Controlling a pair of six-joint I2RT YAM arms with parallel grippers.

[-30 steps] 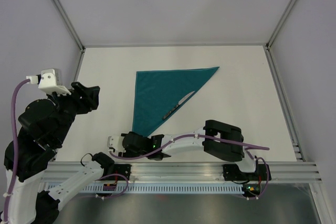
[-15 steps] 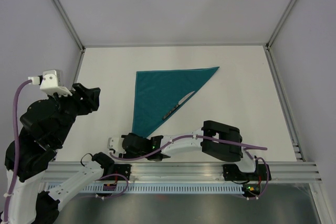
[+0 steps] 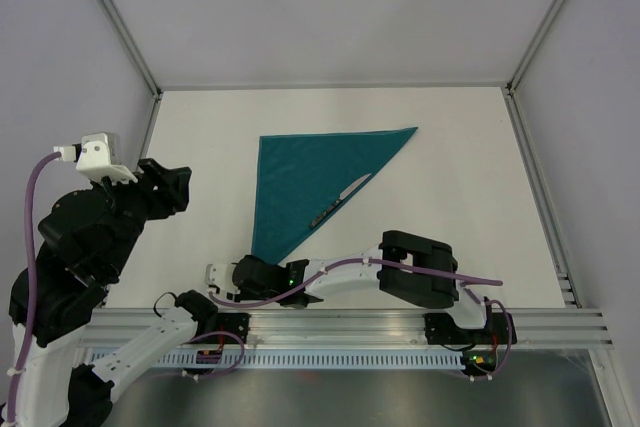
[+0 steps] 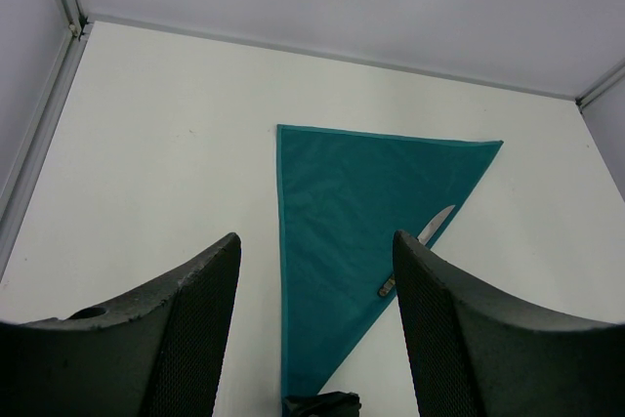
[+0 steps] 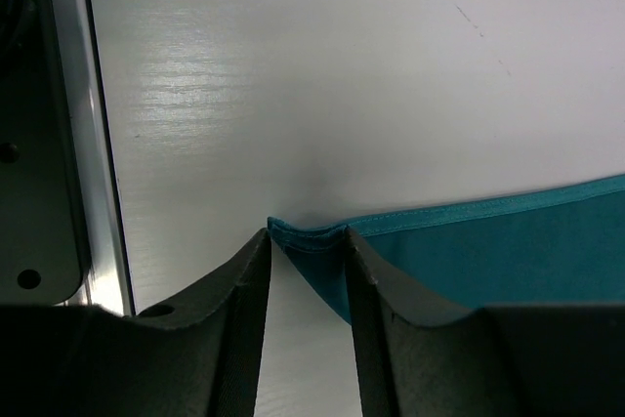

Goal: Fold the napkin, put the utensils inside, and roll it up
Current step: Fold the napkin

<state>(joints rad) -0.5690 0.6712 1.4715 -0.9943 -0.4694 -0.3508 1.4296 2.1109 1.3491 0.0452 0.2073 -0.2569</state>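
The teal-green napkin (image 3: 300, 172) of thin, slightly shiny cloth is seen lying flat on the white table (image 3: 460, 197) as a triangle. One corner points to the far right and a narrow corner points toward the arms. A slim knife (image 3: 340, 200) with a silvery blade and a dark handle is laid along the long slanted edge, on the cloth, blade toward the far right. No other utensil can be made out.

The folding and the placing of the knife are judged to be done, so the rolling step appears to be in hand. The right gripper (image 5: 308, 244) is lowered at the near corner of the napkin, close beside the aluminium rail (image 5: 68, 144) at the table's near edge. Its jaws are drawn narrow, a gap showing between them, and the hemmed corner tip is bowed across that gap. Whether the cloth is truly clamped cannot be told. The left gripper (image 4: 314, 241) is held high at the left, well apart from the cloth, its jaws wide and holding nothing.

For the next move, a firm pinch on the corner would be called for. The corner would then need to be lifted and turned over toward the knife, so that the knife is wrapped rather than pushed off the edge.
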